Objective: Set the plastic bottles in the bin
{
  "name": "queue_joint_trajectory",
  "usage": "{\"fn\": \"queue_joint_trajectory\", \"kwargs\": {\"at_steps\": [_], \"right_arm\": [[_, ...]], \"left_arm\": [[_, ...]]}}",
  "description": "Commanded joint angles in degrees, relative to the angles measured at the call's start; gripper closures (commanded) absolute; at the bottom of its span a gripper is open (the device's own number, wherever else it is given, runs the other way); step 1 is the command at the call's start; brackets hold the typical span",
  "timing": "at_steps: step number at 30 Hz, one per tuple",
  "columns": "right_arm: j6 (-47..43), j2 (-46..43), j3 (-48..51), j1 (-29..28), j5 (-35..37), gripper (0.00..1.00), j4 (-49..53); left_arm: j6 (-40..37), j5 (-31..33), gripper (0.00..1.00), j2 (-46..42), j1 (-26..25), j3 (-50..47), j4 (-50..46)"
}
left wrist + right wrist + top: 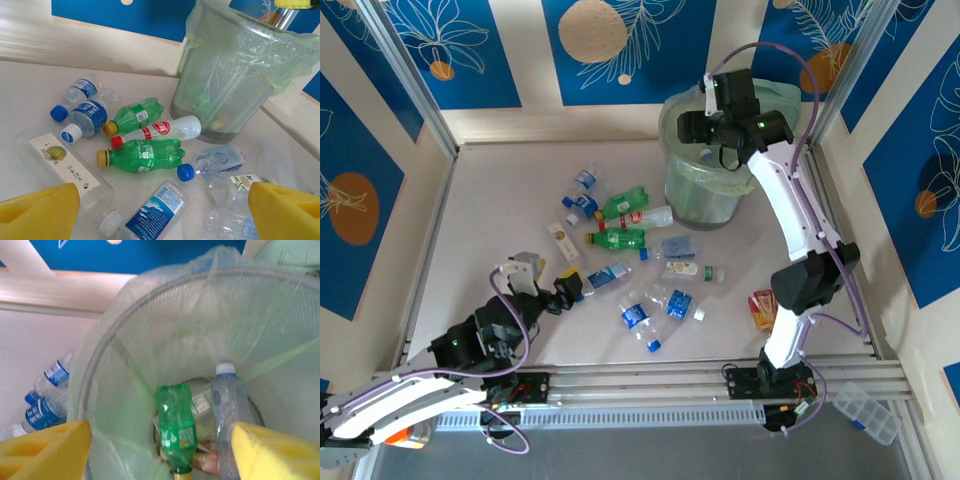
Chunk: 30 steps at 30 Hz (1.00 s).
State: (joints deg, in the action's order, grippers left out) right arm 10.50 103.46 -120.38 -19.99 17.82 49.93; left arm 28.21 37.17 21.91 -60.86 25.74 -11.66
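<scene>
Right fingers (45, 450) stand apart and empty; the right gripper (722, 135) hangs over the mouth of the bin (705, 195), where a green bottle (175, 430) and a clear bottle (227, 410) lie inside. Left fingers (40, 210) also apart, gripping nothing; the left gripper (565, 290) sits well above the tabletop (490, 200), plastic bottles (620, 238) scattered between it and the bin.

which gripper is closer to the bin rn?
Right. The right gripper hangs over the open mouth of the bin. The left gripper sits well above the near left of the table, with scattered bottles between it and the bin.
</scene>
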Motion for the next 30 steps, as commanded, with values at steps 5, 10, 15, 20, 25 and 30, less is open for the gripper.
{"fn": "queue_joint_trajectory", "kwargs": {"at_steps": [5,10,15,20,25,30], "right_arm": [[7.6,-19.3,20.8,-8.1,11.0,0.26,-9.2],[15.5,-34.3,40.3,-20.2,30.6,0.26,-14.8],[45.3,-45.6,55.7,-20.9,43.0,0.26,1.6],[62.0,-49.0,67.6,-10.3,37.1,0.25,10.5],[67.8,-47.5,74.5,-3.9,30.0,0.17,13.0],[70.9,-47.9,76.0,-2.5,27.4,0.11,17.2]], "left_arm": [[2.2,1.4,0.12,-0.1,0.3,1.5,-4.2],[14.3,3.9,0.11,1.3,0.3,6.9,-16.3],[21.6,6.4,0.11,2.2,0.3,9.8,-30.2],[21.1,6.6,0.11,-0.9,0.3,5.4,-29.7],[19.3,5.5,0.11,-0.1,0.3,5.0,-27.6],[19.2,4.4,0.11,1.5,0.3,5.1,-26.8]]}}
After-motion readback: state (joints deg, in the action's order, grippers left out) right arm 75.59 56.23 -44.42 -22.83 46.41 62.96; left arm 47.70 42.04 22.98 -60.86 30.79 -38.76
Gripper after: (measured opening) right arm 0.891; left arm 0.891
